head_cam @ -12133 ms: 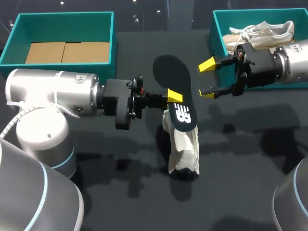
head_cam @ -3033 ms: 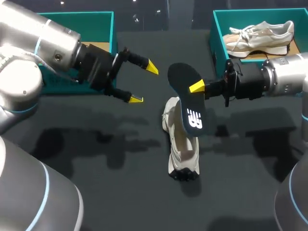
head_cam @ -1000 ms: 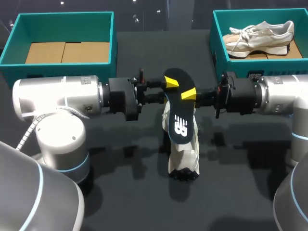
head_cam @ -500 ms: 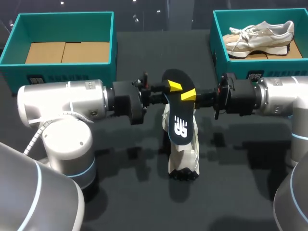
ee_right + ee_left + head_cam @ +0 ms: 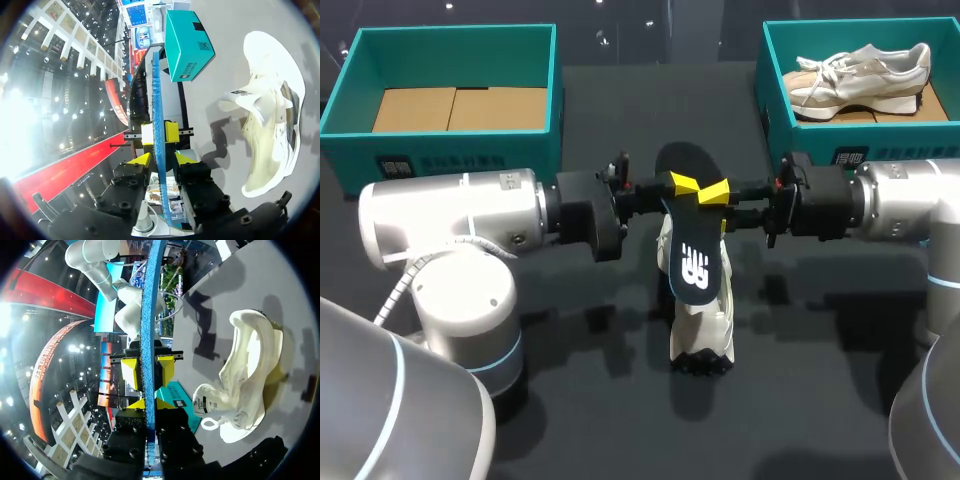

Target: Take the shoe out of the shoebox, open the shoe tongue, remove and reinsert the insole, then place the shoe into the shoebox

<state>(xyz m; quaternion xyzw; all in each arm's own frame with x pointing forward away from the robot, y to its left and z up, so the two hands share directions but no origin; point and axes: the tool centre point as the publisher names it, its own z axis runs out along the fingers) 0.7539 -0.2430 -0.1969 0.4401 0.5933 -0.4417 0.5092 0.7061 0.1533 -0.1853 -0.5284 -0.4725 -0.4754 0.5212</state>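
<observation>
Here's the insole (image 5: 688, 250), up in the air over the middle of the table (image 5: 570, 400), pinched by the left gripper while the right one lets go. The left gripper (image 5: 681, 184) comes in from one side and the right gripper (image 5: 714, 190) from the other, yellow tips almost nose to nose. Both wrist views show the insole edge-on, a thin blue line between the fingers, but only the left jaws are still closed on it. My read is a handover, with the grips overlapping so the floppy thing never hangs free. It's held on a slant, its logo end dipping toward the shoe (image 5: 701, 310) directly beneath. The shoe lies on the table with its opening gaping, well placed to take the insole back. Lined up like that, reinsertion should need little more than a slide down and in. The left box (image 5: 455, 150) sits at the far left, a likely home for the shoe, while the right box (image 5: 772, 80) holds a second shoe (image 5: 865, 68). One risk is that the right arm tugs as it lets go, which could buckle the insole or make it slip.
</observation>
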